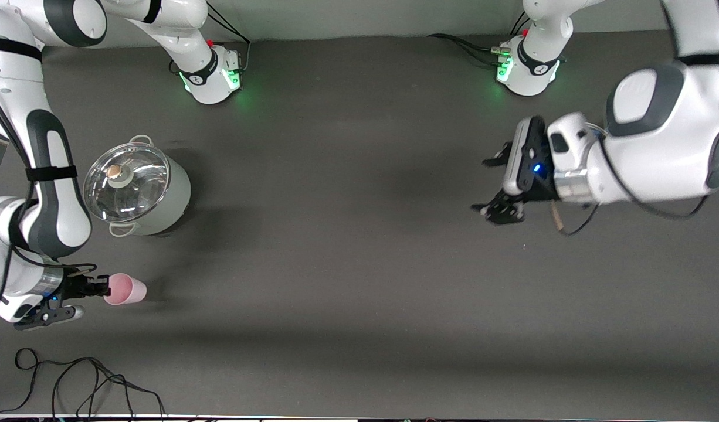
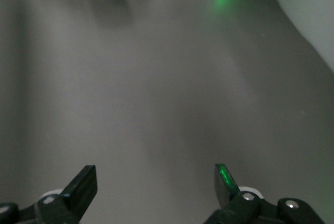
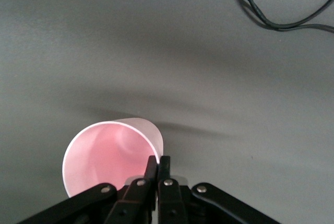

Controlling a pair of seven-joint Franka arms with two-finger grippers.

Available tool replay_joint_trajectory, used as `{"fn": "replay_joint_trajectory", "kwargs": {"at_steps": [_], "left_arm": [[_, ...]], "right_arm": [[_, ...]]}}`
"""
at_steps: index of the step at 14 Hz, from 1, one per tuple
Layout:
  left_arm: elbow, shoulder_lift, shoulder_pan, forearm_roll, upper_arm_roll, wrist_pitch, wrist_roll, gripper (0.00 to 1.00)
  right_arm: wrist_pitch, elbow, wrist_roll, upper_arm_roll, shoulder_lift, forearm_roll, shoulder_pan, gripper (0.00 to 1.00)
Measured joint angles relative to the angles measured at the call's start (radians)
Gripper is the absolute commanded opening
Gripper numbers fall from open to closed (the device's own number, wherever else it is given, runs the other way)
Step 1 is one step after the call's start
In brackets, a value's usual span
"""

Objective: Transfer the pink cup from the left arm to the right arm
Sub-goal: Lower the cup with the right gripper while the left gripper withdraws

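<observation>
Rim of the pink cup (image 1: 125, 289) is pinched in the closed right claw (image 1: 101, 287), just above the worktop (image 1: 359, 281) near the lidded pot (image 1: 138, 190). Left claw (image 1: 495, 186) hangs wide open and empty, well apart. Keep that thin rim grip steady; it could slip.

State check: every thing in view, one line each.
Pink cup: upright, rim pinched by the right hand.
Right hand: shut on the cup's rim.
Left hand: open, empty, over bare table.
Pot: upright, glass lid on.
</observation>
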Motion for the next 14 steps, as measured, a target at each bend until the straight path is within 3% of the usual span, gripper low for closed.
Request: {"fn": "replay_joint_trajectory", "kwargs": {"at_steps": [4,7,8,9,10,14], "left_arm": [[0.051,-0.098,0.005,0.184,-0.002,-0.208,-0.306,1.00],[0.141,-0.115,-0.008,0.309,-0.029,-0.356,-0.597,1.00],[0.159,-0.120,-0.015,0.326,-0.035,-0.381,-0.695,1.00],[0.169,-0.127,-0.020,0.335,-0.037,-0.397,-0.812,1.00],[0.172,-0.132,-0.020,0.339,-0.036,-0.407,-0.905,1.00],[0.172,-0.133,-0.013,0.348,-0.002,-0.421,-1.161,1.00]], "right_arm": [[0.021,0.000,-0.002,0.000,0.022,0.000,0.000,0.00],[0.035,0.000,-0.002,0.000,0.038,0.000,0.000,0.08],[0.044,0.000,-0.002,0.000,0.043,0.000,0.000,0.31],[0.051,0.001,-0.002,0.000,0.046,0.000,-0.001,0.80],[0.051,0.002,-0.002,0.000,0.046,0.000,-0.001,0.99],[0.053,0.009,-0.002,0.000,0.046,0.000,-0.001,1.00]]}}
